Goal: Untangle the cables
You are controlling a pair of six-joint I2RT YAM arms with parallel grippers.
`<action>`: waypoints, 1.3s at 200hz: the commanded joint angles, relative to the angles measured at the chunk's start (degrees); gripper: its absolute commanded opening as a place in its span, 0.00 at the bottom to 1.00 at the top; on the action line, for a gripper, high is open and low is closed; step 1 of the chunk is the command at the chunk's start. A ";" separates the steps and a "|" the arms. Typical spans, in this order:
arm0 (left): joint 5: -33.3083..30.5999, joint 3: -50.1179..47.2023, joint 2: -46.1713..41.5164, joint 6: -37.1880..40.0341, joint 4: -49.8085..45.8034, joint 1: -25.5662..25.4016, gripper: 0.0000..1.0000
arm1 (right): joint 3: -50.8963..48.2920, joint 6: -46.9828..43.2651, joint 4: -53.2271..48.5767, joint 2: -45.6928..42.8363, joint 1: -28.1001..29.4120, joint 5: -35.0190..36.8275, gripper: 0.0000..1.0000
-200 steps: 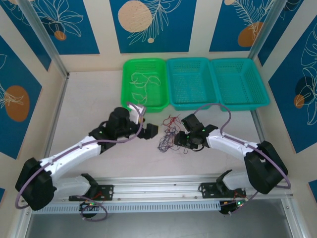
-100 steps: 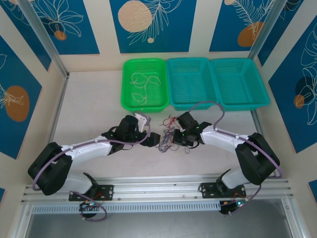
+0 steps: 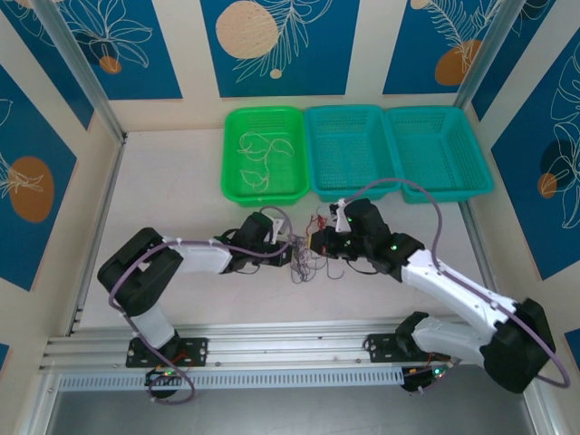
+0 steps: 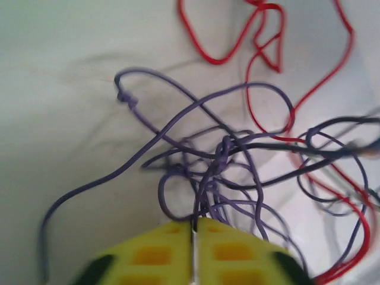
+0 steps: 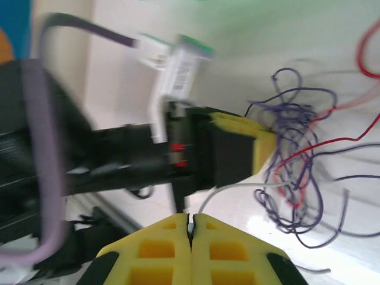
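My left pincer [image 4: 194, 224] is pinched closed on a dark strand of the cables [image 4: 222, 148], which lie tangled on the pale bench [image 3: 172, 199] between both arms. My right pincer [image 5: 190, 219], closed on a whitish strand, faces it, I judge to pull them apart. Far behind stand mesh baskets [image 3: 349, 188] and blue-patterned walls [image 3: 299, 54].

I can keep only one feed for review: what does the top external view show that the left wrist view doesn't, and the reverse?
Top external, not left wrist: the green basket holding whitish wires, two teal baskets, and the left arm and right arm meeting at the tangle.
Left wrist, not top external: close detail of the left gripper shut, with dark strands running into its seam, and single crossings traceable.
Shared: red cable loops and dark strands heaped on the white table.
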 commanded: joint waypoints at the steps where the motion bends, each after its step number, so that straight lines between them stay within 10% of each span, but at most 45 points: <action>1: -6.87 -0.20 1.01 -2.31 -2.30 0.36 0.00 | -0.70 4.75 0.82 -6.98 -3.43 -4.84 0.00; 92: -22.47 -14.57 -7.41 -4.27 -9.13 7.62 0.00 | 31.12 4.23 -10.42 -7.80 -31.58 -15.79 0.00; 164: -24.98 -20.59 -23.48 -2.13 -14.62 14.84 0.00 | 54.65 5.44 -8.66 4.50 -34.61 -16.50 0.00; 209: -17.91 -21.79 -38.73 -0.13 -13.13 14.79 0.70 | 66.74 4.34 -8.91 16.05 -29.82 -17.83 0.00; 260: -9.62 -15.77 -60.82 6.22 -23.77 14.72 0.98 | 70.91 -0.48 -10.09 25.64 -23.12 -11.53 0.00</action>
